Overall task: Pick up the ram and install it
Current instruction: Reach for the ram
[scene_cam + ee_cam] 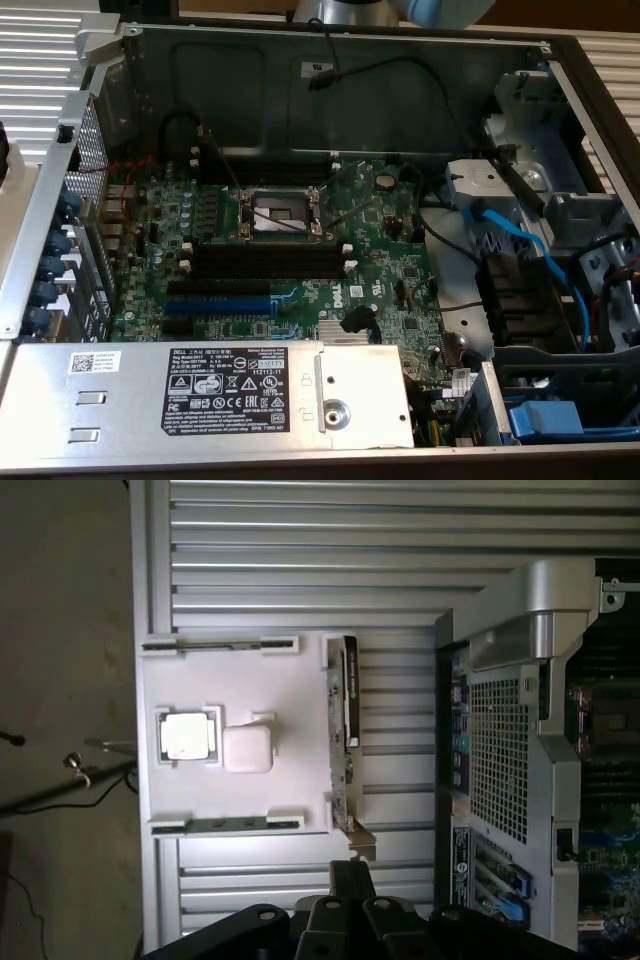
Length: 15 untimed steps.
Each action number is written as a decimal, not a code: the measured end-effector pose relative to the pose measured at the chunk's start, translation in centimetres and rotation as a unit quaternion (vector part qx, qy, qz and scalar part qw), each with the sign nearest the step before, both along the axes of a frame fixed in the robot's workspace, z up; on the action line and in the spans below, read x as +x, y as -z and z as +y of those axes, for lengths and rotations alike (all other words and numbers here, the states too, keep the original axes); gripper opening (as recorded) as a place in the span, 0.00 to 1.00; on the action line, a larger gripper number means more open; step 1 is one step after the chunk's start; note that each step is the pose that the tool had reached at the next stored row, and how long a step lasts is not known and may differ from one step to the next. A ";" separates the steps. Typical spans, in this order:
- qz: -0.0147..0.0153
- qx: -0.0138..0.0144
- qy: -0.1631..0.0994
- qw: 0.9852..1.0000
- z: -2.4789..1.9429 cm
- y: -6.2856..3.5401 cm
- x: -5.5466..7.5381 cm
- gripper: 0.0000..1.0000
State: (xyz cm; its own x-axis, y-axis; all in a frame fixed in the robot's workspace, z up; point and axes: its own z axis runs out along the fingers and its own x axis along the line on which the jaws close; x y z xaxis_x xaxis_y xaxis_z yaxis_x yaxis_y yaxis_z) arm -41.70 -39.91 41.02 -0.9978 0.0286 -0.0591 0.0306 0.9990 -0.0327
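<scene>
— Jaws shut? Holding anything?
— Shut tight, empty, hanging well above the white tray (300,780).
— And the ram (225,825)?
— On edge in clips along one tray rim; a similar stick (220,644) lines the opposite rim, a processor chip (186,736) between them.
— Around that?
— Tray rests on the slatted table (300,540) beside the open computer case (500,730), whose memory slots (268,262) lie bare.

Ram (225,825): thin greenish stick at tray (295,705) edge.
</scene>
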 end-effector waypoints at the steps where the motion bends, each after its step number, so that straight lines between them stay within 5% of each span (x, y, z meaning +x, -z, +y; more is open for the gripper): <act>1: 0.002 0.000 0.000 1.000 0.00 0.00 -0.3 0.11; 6: 0.007 0.000 -0.002 1.000 0.00 0.06 -2.1 0.11; 15: 0.010 0.000 -0.005 1.000 0.03 0.27 -5.4 0.11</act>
State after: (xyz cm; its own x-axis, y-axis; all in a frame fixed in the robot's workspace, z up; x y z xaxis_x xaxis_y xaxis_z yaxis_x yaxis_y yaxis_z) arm -47.12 -39.88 40.75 -0.9991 0.0179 -0.0385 0.0192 0.9993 -0.0325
